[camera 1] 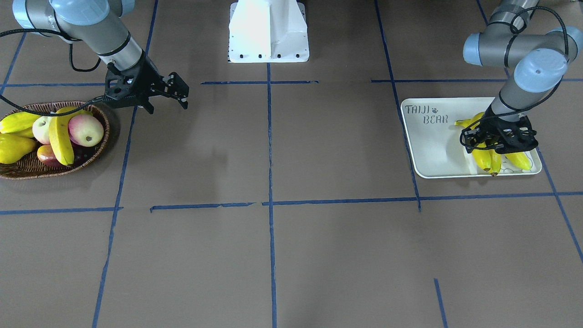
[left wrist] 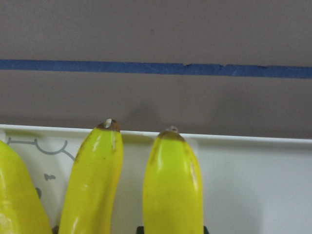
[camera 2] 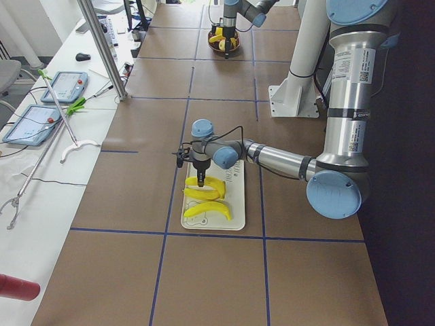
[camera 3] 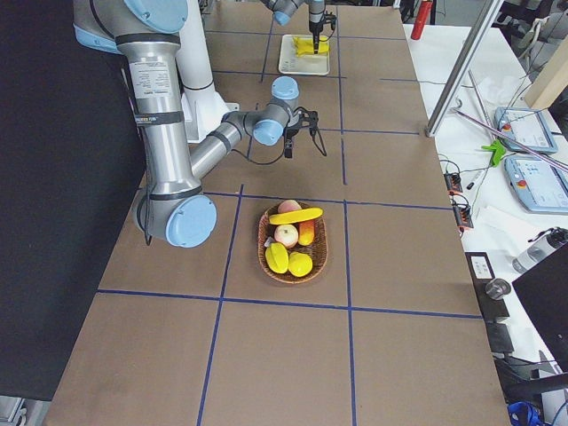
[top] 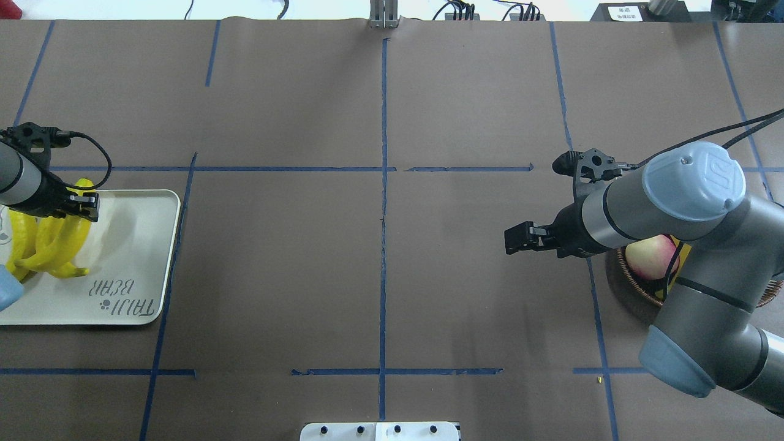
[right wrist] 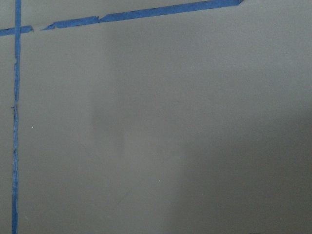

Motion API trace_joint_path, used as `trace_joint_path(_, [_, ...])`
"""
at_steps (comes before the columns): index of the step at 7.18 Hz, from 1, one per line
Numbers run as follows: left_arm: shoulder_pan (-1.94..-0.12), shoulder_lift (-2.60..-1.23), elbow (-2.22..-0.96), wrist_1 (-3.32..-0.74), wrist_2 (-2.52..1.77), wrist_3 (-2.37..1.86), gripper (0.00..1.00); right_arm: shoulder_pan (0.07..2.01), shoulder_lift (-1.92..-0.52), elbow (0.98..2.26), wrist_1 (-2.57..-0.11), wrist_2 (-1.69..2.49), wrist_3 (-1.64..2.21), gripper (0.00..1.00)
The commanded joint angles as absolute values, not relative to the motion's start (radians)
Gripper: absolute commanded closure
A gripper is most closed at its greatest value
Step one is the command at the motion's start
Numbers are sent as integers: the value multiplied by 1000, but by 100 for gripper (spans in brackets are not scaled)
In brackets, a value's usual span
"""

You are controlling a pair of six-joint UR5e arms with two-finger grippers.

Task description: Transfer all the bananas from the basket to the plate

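Observation:
The white plate [camera 1: 432, 150] holds three bananas [camera 1: 519, 160] lying side by side. My left gripper [camera 1: 496, 139] reaches down among them, and in the left wrist view its fingers are opening at both sides of the right-hand banana [left wrist: 173, 185], whose tip is at the plate's rim. The wicker basket [camera 1: 27, 172] holds one banana [camera 1: 61, 136] lying across the other fruit. My right gripper [camera 1: 167, 104] hangs open and empty over the table, just beside the basket on the plate's side. From overhead the right arm hides most of the basket [top: 631, 288].
Apples [camera 1: 85, 130] and plump yellow mango-like fruits [camera 1: 13, 148] share the basket with the banana. The robot's white base [camera 1: 268, 32] stands at the table's middle on the robot's side. Blue tape lines [camera 1: 271, 202] cross the brown table cover between basket and plate.

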State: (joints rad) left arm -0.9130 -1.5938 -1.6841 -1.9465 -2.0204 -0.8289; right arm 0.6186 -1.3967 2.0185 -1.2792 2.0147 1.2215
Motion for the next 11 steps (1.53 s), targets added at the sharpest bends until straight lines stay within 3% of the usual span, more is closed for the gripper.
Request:
trace_joint_path(1, [-951,-1594,-1681,-1938,-2035,-722,0,615,-1397,2016,-1279,2014,1218,0])
trace_joint_path(4, [-1011,-1606,-1700,-1933,-2198,-687,0,636,-1451,2035,-1339,2016,1051,0])
trace_joint_path(7, [-1011,-1611,-1700,-1934,-2200,-692,0,690,-1728,2138,-1316,2008,776,0])
trace_joint_path(9, [-1011,-1611,-1701,-1936,-2198,-692,0,716,-1904,2085,-1065,1993,671,0])
trace_joint_path(11, [-1011,-1609,-1703,-1937,-2197,-692,0,770,-1916,2043,-986,2026,678,3])
